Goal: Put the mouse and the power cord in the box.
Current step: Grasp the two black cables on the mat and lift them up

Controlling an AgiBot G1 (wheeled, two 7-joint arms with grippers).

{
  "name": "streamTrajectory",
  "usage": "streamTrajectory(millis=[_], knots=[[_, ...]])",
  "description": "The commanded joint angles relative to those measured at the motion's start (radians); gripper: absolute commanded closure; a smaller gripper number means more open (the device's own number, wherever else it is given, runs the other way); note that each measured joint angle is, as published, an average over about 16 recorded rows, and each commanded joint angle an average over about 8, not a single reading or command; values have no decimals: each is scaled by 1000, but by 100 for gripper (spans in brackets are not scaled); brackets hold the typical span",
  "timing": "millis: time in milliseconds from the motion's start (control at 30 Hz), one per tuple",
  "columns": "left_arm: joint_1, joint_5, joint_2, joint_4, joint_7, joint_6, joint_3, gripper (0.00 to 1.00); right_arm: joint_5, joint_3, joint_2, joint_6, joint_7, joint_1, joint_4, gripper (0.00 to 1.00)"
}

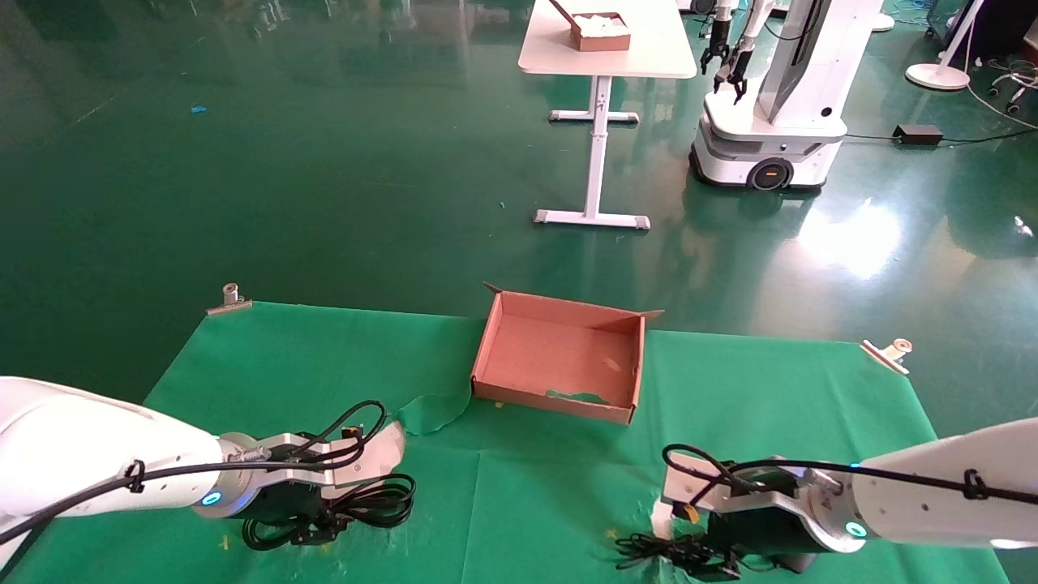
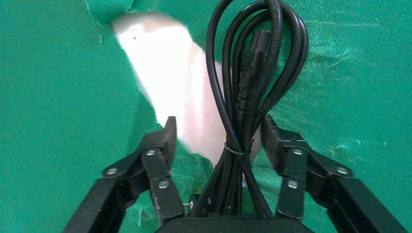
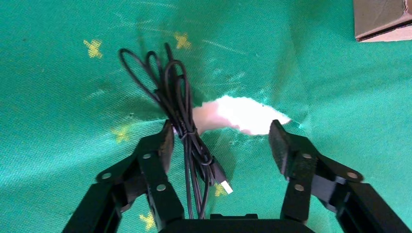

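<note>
The box (image 1: 559,357), a shallow brown cardboard tray, stands at the back middle of the green cloth; one corner of it shows as box (image 3: 379,19). My left gripper (image 1: 324,523) is low at the front left. In its wrist view the left gripper (image 2: 219,132) is open, and the tied, looped black power cord (image 2: 252,73) lies between the fingers, nearer one pad. My right gripper (image 1: 689,556) is low at the front right. The right gripper (image 3: 222,133) is open over the mouse's thin coiled cable (image 3: 175,97), which lies beside one finger. The mouse body is hidden.
The green cloth is torn, baring white table at a tear (image 2: 165,73) and a tear (image 3: 238,114); a torn flap (image 1: 430,410) lies left of the box. Metal clips (image 1: 229,298) (image 1: 888,353) hold the cloth's back corners. Far behind stand a white table (image 1: 604,57) and another robot (image 1: 778,105).
</note>
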Motion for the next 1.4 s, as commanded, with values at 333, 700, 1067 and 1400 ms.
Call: streamTrajectory(millis=[333,700,1067,1400], knots=[[0,-1,0,0,0,0,0,100,3,1,2,-1,0,-1,2,100],[0,1,0,0,0,0,0,100,3,2,2,-1,0,-1,3,100],[-32,-39,-13,-48,23,4,-22,100,14,16,15,4,-1,15,11,100],[-128,-141,97,-75,117,-120,-82,100,20,90,91,44,16,143,36,100]])
